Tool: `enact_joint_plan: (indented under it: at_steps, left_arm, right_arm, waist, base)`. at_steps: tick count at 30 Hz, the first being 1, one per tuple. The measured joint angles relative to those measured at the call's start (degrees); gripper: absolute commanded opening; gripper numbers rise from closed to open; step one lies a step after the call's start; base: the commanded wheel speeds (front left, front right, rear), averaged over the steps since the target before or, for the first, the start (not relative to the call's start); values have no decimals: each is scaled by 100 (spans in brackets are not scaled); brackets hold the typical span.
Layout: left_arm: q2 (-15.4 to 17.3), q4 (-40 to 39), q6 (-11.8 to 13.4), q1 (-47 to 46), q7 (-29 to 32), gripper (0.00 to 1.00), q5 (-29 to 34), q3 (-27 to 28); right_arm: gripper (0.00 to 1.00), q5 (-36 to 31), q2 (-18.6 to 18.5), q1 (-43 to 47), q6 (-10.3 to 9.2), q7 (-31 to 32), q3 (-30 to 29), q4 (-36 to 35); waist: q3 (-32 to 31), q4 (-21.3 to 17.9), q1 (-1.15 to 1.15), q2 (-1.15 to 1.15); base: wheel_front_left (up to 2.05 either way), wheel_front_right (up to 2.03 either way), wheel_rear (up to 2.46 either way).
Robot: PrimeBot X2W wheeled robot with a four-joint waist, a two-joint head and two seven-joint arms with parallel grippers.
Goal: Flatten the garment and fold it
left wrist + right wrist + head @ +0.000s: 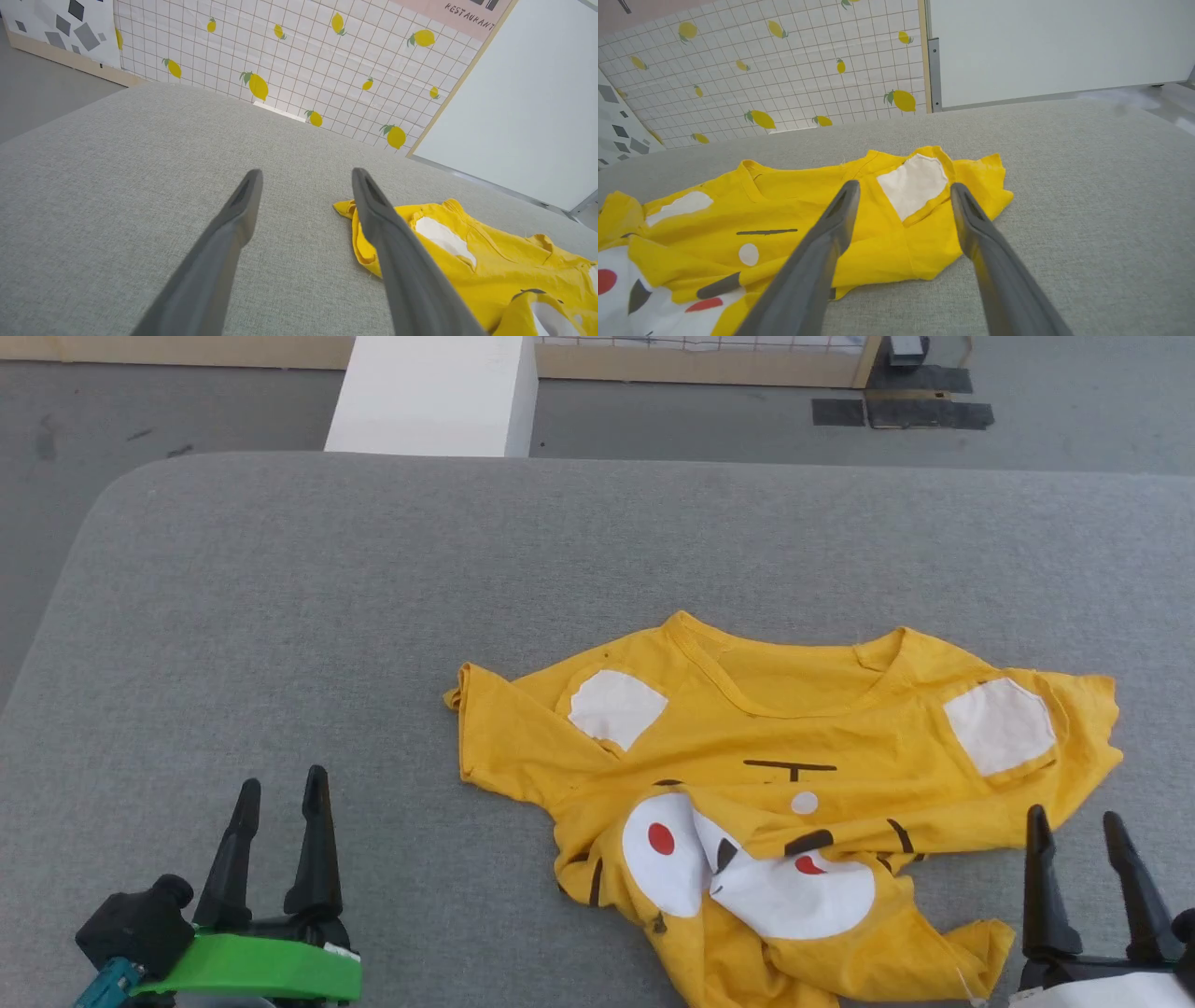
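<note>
Item: one yellow T-shirt (822, 747), short-sleeved, with a cartoon face print. It lies front-up on the grey cloth-covered table (373, 616), right of centre and toward the near edge. Condition: upper half fairly flat, with the collar (794, 663) toward the far side and both sleeves out, each bearing a white patch. The lower half is crumpled, and the face print is folded over itself in a heap near the hem (794, 952). Handling (judged, not tested): light, limp cotton with no stiffness. It should drag easily over the table's weave and bunch if pushed, so it is better pulled taut than shoved. It is not fragile, though a pinch may gather more than one layer. Suggested hold: two corners of the bunched hem, drawn toward the near edge to open the body out; the sleeve tips or shoulders afterward for smoothing. Left end effector (283, 777): fingers spread and holding nothing. It sits over bare table well apart from the near sleeve (504, 737), which the left wrist view shows beyond the right-hand finger (383, 224). Right end effector (1075, 814): fingers spread and holding nothing. It is just beside the shirt's lower right edge and points at the patched sleeve (920, 182). It does not touch the cloth.
</note>
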Motion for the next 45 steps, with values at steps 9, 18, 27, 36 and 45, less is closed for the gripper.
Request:
enact_joint_plan:
  at_steps: [9,18,27,36,45]
  left_arm:
    - [240,-103,-107,-233,406,100,180,-265]
    - [702,-16,-176,-1599,3055,100,-470,-1128]
    - [666,829,-165,-2256,4031,100,-599,-1544]
    - [610,1900,-109,-2619,4070,100,-435,-1738]
    - [546,2542,-135,-2824,4199,0,-575,-1926]
  right_arm:
    - [100,32,3,-24,0,-43,-85,-80]
    - [100,31,4,-91,0,-43,-49,7]
    - [100,31,4,-187,0,-43,26,83]
    - [100,-18,4,-231,0,-43,52,91]
    - [100,-19,4,-219,0,-43,54,102]
  waist:
    - [68,-131,0,0]
    - [208,19,0,0]
    - [422,37,0,0]
    - [470,-144,0,0]
    - [392,-288,0,0]
  base:
    - [0,0,0]
    - [0,0,0]
    - [0,0,0]
    - [0,0,0]
    - [0,0,0]
